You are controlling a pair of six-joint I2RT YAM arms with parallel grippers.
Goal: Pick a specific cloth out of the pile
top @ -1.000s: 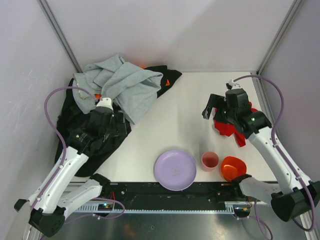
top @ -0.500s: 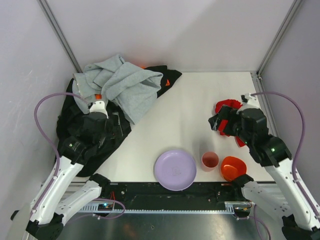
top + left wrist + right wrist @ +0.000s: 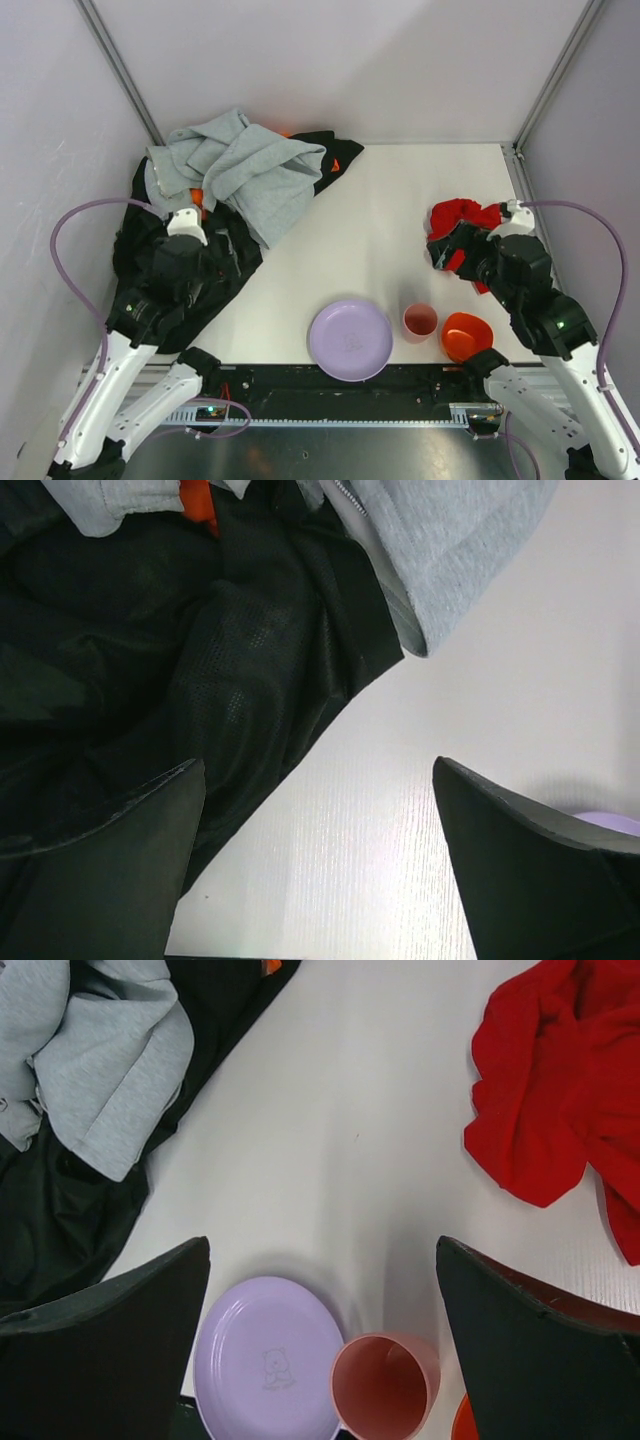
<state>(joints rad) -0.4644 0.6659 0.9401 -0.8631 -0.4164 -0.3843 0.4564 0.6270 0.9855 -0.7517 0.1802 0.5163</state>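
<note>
The small red cloth [image 3: 463,214] lies crumpled on the white table at the right, apart from the pile; it also shows in the right wrist view [image 3: 560,1090]. My right gripper [image 3: 443,252] is open and empty just in front of the cloth, its jaws wide apart [image 3: 322,1260]. The pile sits at the back left: the light gray sweatshirt [image 3: 245,165] on the black garment [image 3: 135,230], with a bit of the orange one [image 3: 197,195] showing. My left gripper [image 3: 232,258] is open and empty [image 3: 318,770] over the black garment's edge [image 3: 150,660].
A lilac plate [image 3: 350,340], a pink cup [image 3: 420,321] and an orange bowl [image 3: 467,336] stand along the near edge of the table. Metal frame posts rise at the back corners. White walls enclose the table.
My right arm has drawn back towards its base, but still partly hides the red cloth in the top view. My left arm has also pulled back a little towards its base.
</note>
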